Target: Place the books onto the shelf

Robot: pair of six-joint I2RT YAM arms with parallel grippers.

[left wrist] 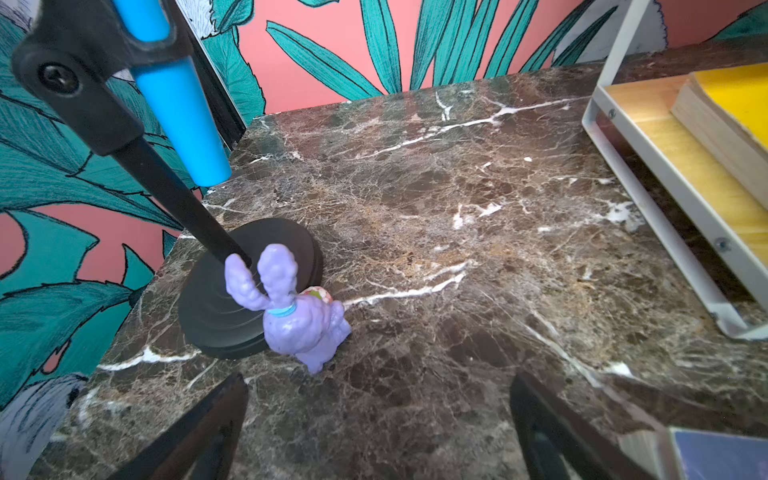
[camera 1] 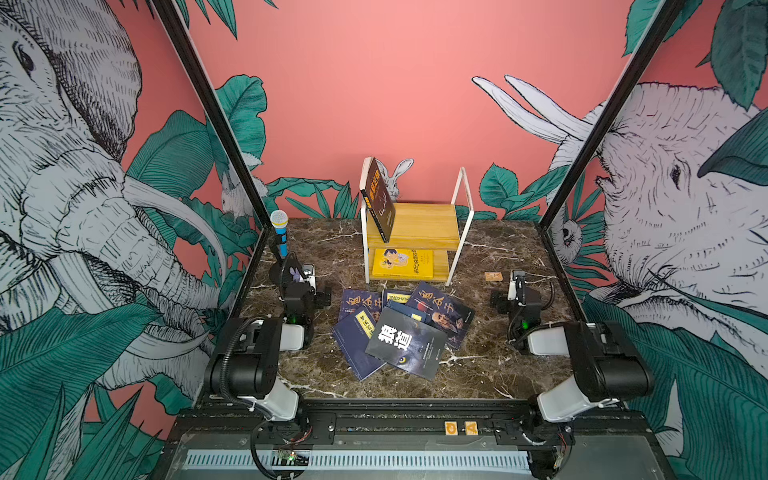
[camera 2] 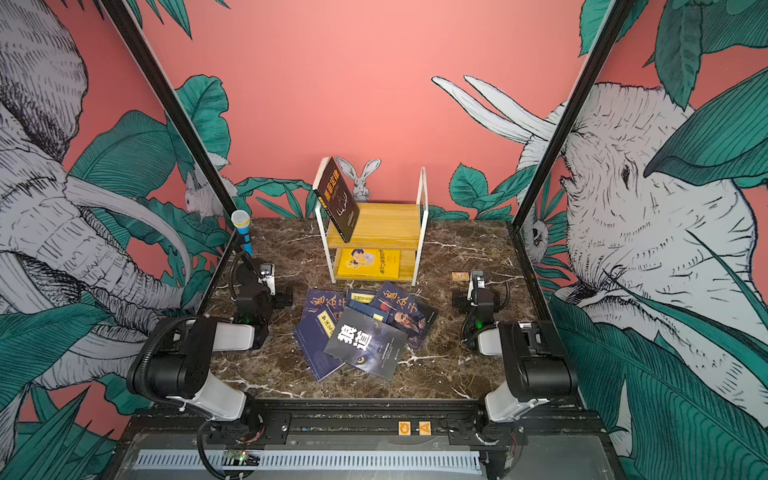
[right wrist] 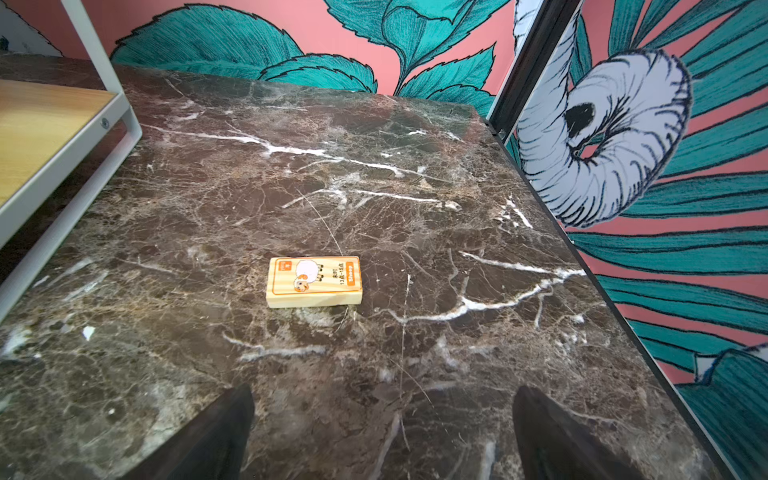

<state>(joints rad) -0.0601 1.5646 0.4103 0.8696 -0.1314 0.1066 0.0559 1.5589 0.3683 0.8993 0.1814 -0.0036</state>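
Purple rabbit (left wrist: 299, 320) sharp only in left wrist view; left fingers (left wrist: 208, 428), right fingers (right wrist: 216, 436) wide.

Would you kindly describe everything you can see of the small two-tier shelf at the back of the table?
The shelf is a small two-tier rack: two yellowish wooden boards screwed into a white metal tube frame whose looped ends rise above the upper board. It stands upright on the marble table, at the back middle near the wall. A black book with orange lettering stands tilted on the upper board, leaning on the left loop; a yellow book lies flat on the lower board.
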